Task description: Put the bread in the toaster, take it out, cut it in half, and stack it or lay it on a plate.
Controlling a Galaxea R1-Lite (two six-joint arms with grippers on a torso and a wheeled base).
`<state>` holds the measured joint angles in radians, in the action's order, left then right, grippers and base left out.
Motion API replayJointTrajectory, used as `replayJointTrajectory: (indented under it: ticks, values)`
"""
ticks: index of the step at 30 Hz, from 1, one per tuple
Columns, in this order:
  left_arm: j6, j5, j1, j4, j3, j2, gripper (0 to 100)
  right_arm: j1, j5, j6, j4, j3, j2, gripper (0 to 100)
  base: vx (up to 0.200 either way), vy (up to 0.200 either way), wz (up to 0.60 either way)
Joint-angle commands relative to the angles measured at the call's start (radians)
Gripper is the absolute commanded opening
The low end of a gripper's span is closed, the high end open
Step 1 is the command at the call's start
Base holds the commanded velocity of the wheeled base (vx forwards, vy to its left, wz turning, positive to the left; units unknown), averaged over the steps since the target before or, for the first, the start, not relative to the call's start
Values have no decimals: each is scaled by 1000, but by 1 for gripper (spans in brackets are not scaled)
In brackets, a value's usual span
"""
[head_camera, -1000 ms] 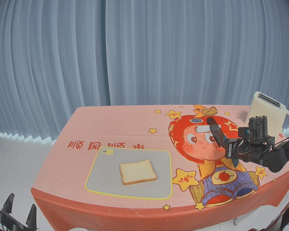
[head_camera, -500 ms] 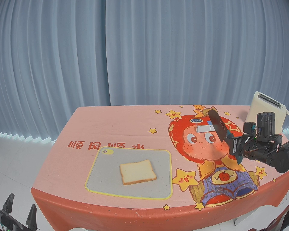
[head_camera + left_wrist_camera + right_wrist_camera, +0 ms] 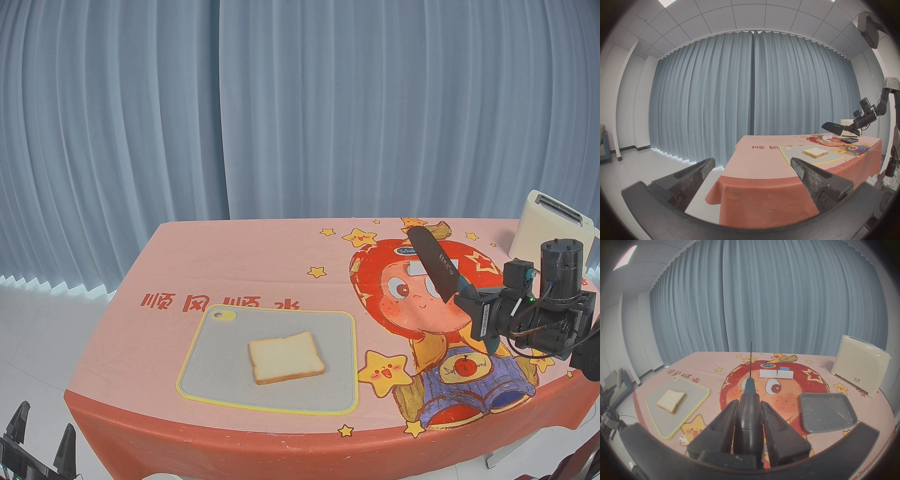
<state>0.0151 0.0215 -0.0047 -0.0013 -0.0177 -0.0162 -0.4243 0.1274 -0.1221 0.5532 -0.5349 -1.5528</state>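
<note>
Pincer on the left arm hangs low off the 8 o'clock corner of the worktop, jaws spread wide and holding nothing, parked, I'd guess, to keep out of the cutting. Next out, at about 7 o'clock, the bread lies flat and whole in the middle of the grey cutting board, so a blade can land on the board and not on the worktop itself. Toward 4 o'clock the right pincer is clamped on the handle of a black knife. It is held off the surface, well apart from the bread, blade reaching toward 11 o'clock. From the wrist the blade shows as a thin upright line, standing on edge, which reads as a grip set for slicing. Beside that arm, near 3 o'clock, a grey tray sits within easy reach, likely meant for the halves. Farther on, two small white cards lie near the centre. The cream toaster stands at 2 o'clock, slot upward, before the blue curtain.
</note>
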Motion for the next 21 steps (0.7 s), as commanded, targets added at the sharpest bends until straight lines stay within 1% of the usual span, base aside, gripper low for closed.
replayJointTrajectory:
  ticks: [1,3,6,9,16,21]
  values:
    - [0,2,0,0,18,5,100,-48,0,-1,5,19,30,0,0,0,0]
    - [0,2,0,0,18,5,100,-67,0,-5,7,21,37,0,0,0,0]
    - [0,2,0,0,18,5,100,-74,0,-5,2,26,48,0,0,0,0]
    - [0,2,0,0,18,5,100,-107,0,-7,2,41,59,0,0,0,0]
    - [0,0,0,0,18,5,100,-119,1,-5,2,50,72,0,0,0,0]
    - [0,0,0,0,18,5,100,-145,6,-5,2,59,69,0,0,0,0]
